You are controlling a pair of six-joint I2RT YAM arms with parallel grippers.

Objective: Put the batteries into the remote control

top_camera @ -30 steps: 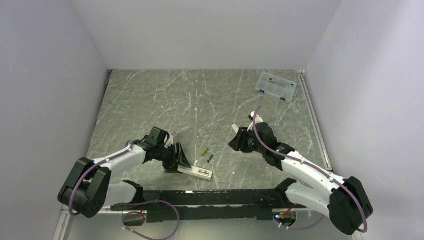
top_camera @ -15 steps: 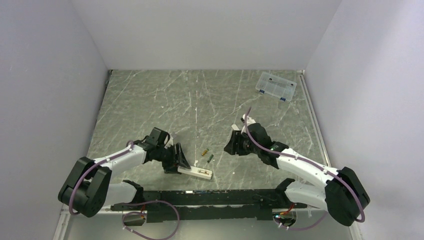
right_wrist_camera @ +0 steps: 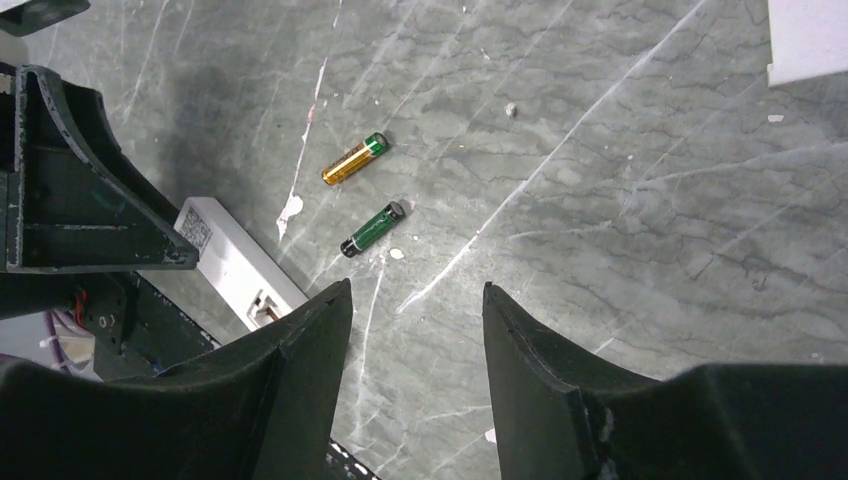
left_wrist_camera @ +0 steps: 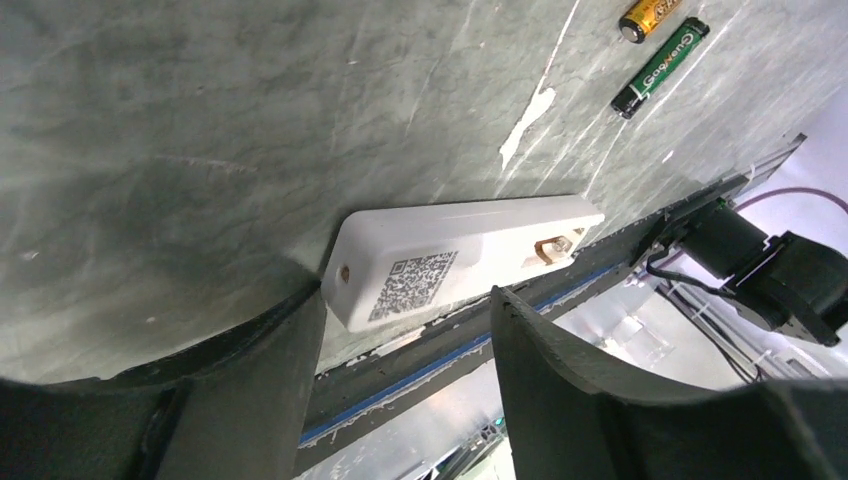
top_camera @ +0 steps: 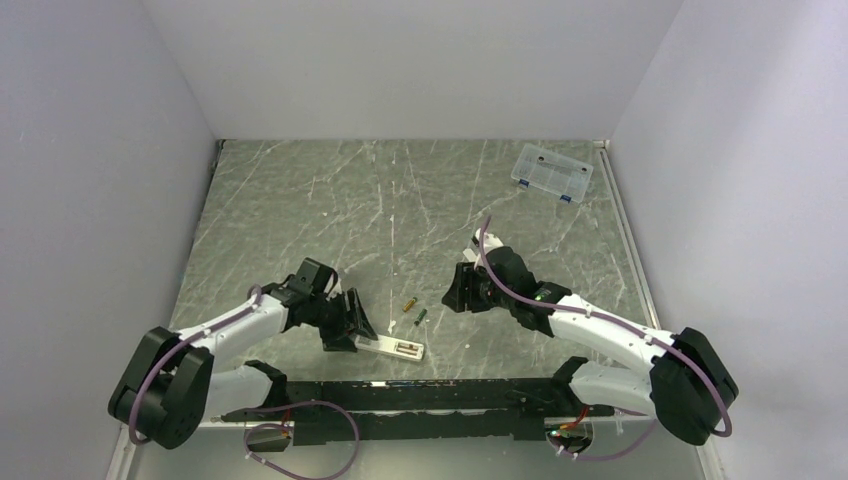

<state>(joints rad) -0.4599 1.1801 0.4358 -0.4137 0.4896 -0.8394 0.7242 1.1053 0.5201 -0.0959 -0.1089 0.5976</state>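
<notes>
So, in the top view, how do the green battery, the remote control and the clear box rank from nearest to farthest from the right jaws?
1. green battery: in the middle.
2. remote control: near edge, left of centre.
3. clear box: far right corner.

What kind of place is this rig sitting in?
Probably a lab test cell: plain white walls box in a marble-pattern tabletop, a left arm and right arm sit bolted at its near edge, beside a remote control and batteries.
</notes>
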